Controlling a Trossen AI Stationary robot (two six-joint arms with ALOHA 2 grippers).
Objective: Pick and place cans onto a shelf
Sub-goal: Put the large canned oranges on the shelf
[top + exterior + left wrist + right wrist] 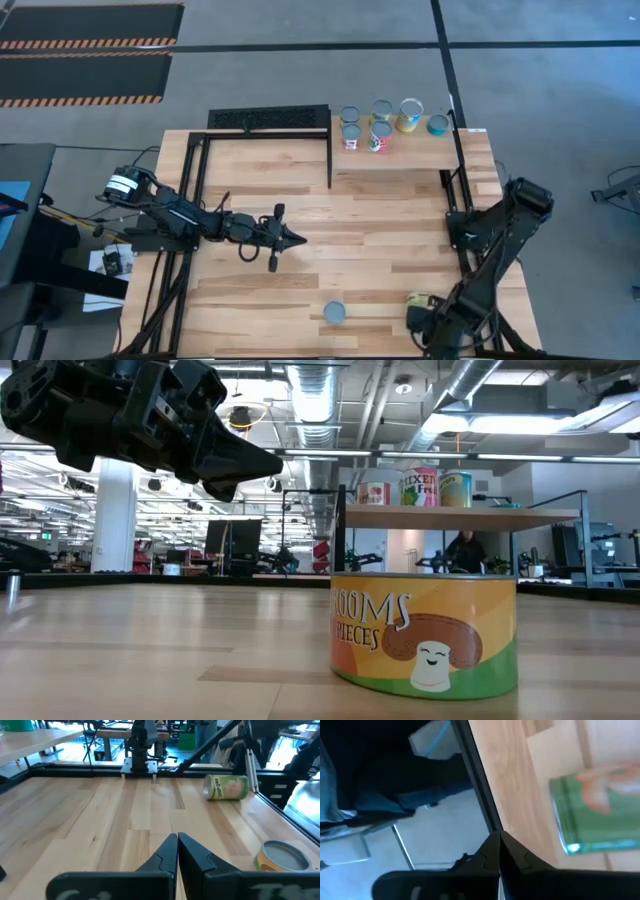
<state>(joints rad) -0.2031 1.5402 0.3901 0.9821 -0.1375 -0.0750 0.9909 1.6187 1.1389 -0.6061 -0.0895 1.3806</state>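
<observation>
Landmark: the upright mushroom can (334,313), standing near the front edge of the table (300,200); all places below are given from it.
Mushroom can, handling: judged a rigid steel tin, moderately heavy if full, with a smooth paper label that may slide under hard pads. The walls should not dent under a firm squeeze.
Mushroom can, where to hold: across the label at mid-height, fingers on opposite sides of the round wall. The silvery top (282,856) gives no purchase.
Mushroom can, low view: orange label (424,632) with a cartoon mushroom, base flat on the wood.
Tipped can: a green-labelled can (418,300) lies on its side to the right of the landmark, near the table's right front corner; also seen from the left wrist (226,787).
Tipped can, handling: judged liable to roll, so hold it across the round wall, not end to end.
Shelf: the raised wooden ledge (400,155) is far behind the landmark, at the back right of the table.
Cans on shelf: six cans (380,126) stand upright there, close together.
Left gripper: (290,238) hovers above the table, behind and left of the landmark, well apart from it; the arm reaches in level from the left.
Left gripper, fingers: pressed together, holding nothing (177,851).
Right gripper: (499,851) folded low at the right front corner, just beside the tipped can, to the right of the landmark.
Right gripper, fingers: together, empty.
</observation>
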